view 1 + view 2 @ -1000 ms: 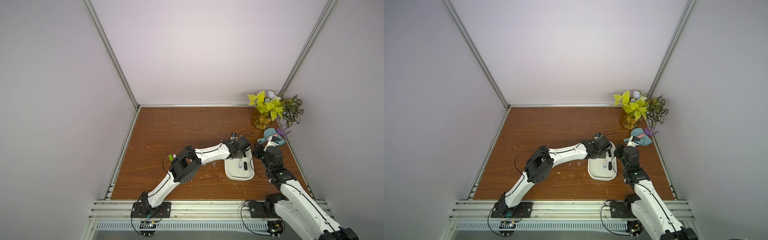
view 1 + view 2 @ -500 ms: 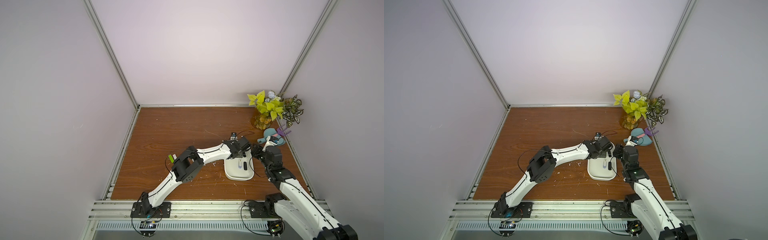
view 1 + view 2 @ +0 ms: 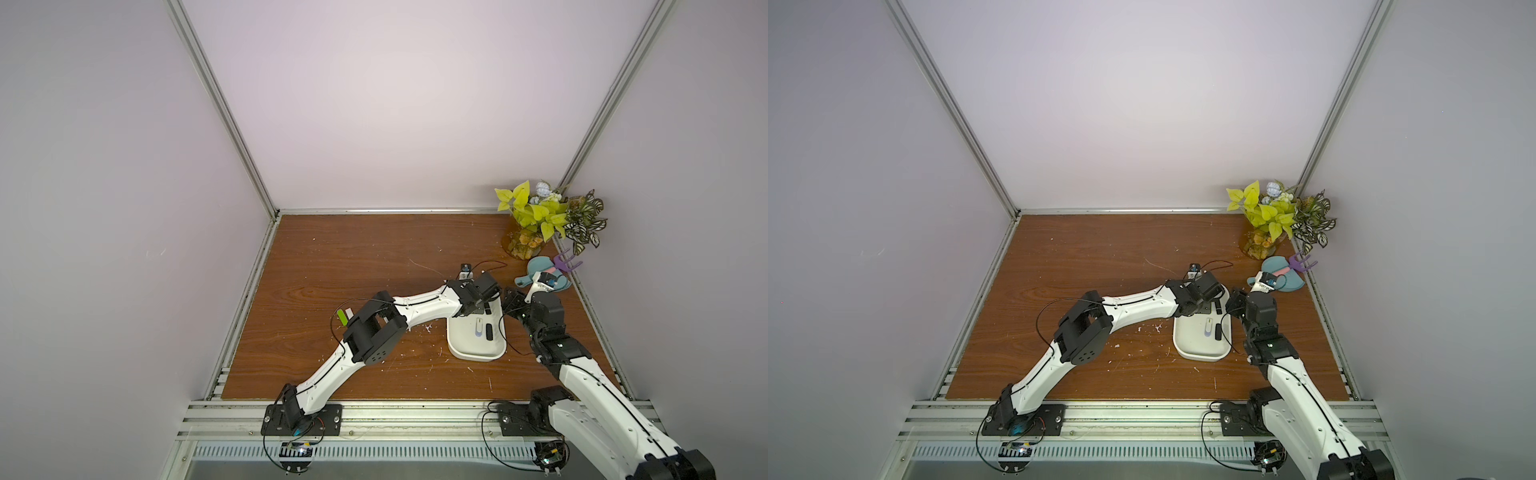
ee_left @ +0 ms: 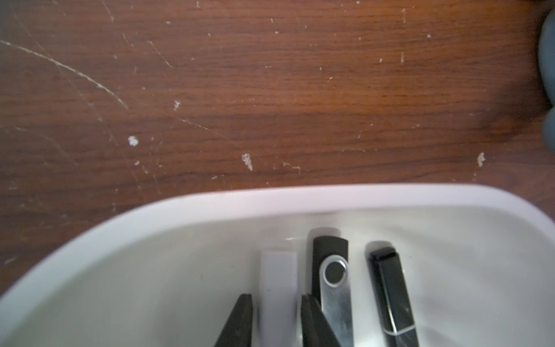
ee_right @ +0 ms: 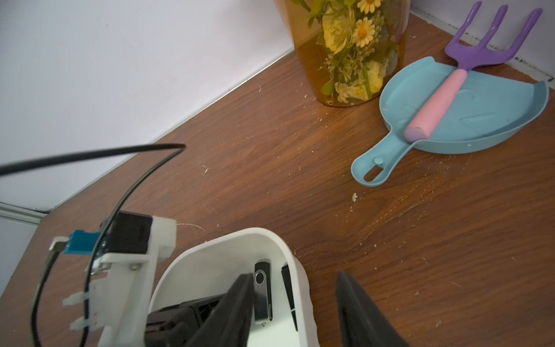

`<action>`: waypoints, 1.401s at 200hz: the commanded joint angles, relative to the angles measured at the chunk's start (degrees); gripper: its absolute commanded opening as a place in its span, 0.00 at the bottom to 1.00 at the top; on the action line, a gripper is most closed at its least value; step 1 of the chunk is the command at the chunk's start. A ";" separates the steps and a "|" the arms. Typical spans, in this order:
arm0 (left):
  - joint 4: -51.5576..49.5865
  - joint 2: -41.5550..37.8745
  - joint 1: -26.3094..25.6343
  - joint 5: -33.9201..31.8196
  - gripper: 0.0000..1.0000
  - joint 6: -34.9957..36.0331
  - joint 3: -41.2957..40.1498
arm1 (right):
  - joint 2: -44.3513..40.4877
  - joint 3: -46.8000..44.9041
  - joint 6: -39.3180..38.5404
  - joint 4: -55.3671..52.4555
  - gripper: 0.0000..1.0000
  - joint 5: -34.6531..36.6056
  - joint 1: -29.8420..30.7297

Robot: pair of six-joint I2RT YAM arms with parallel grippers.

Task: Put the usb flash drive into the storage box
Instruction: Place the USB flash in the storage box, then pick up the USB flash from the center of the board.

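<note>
one wooden table [image 3: 353, 257] is recorded, with the white storage box [image 3: 469, 349] set on it towards the right. the box's far end is entered by the left gripper [image 4: 276, 297]; its jaws are parted narrowly, and slim gaps are seen either side of the white usb flash drive [image 4: 277, 282], which lies on the box floor between them. the right gripper [image 5: 294, 274] is held partly open astride the box wall. a swivel drive [image 4: 333, 285] and a black drive [image 4: 390, 294] are noted alongside.
</note>
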 commanded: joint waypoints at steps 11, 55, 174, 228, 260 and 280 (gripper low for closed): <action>-2.47 -0.33 0.55 -1.28 0.34 0.56 1.35 | 1.02 0.16 -0.05 1.95 0.50 -1.01 -0.12; -4.16 -5.13 -0.80 -1.03 0.36 2.22 3.24 | 0.26 -0.02 -0.13 2.76 0.51 -1.59 -0.14; -10.54 -68.20 25.15 -10.62 0.68 11.40 -47.34 | 6.23 7.03 -4.25 6.23 0.55 -8.70 14.88; -10.58 -82.30 48.90 -3.09 0.69 22.12 -61.84 | 33.74 23.43 -0.18 7.73 0.55 -3.10 39.57; -9.94 -81.60 49.82 -3.74 0.69 22.60 -61.54 | 50.16 36.58 -2.11 7.18 0.56 -3.01 47.35; -9.83 -80.57 50.82 -2.08 0.69 22.46 -61.57 | 57.46 41.80 -5.74 9.88 0.56 -2.28 50.00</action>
